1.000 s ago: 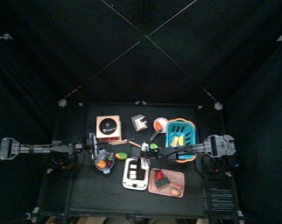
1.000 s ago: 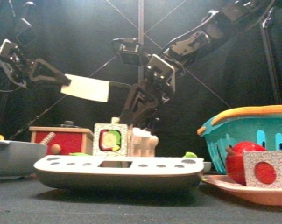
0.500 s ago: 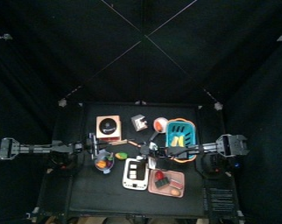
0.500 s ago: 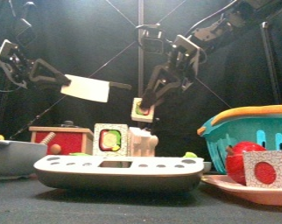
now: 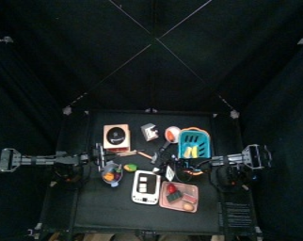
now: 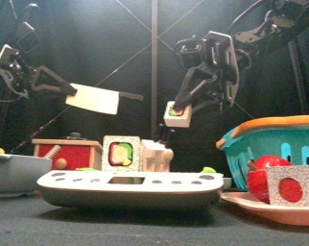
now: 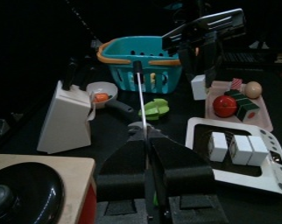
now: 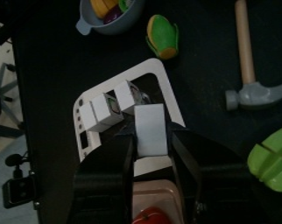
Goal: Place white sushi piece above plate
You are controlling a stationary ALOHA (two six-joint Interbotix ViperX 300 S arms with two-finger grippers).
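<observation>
Top view: right gripper hangs over the table's middle, and the plate lies at about 5 o'clock from it, much nearer this arm than the left gripper.

Front view: jaws partly open, clamped on the white sushi piece, which is held high and clear of everything. The plate's rim sits low at 4 o'clock, so I judge the carry should run right, toward the camera, then down.

Left wrist view: jaws closed on a thin cream toy cleaver, seen edge-on.

Right wrist view: the piece's long side runs along the jaws, with the white tray beneath it, not the plate.
</observation>
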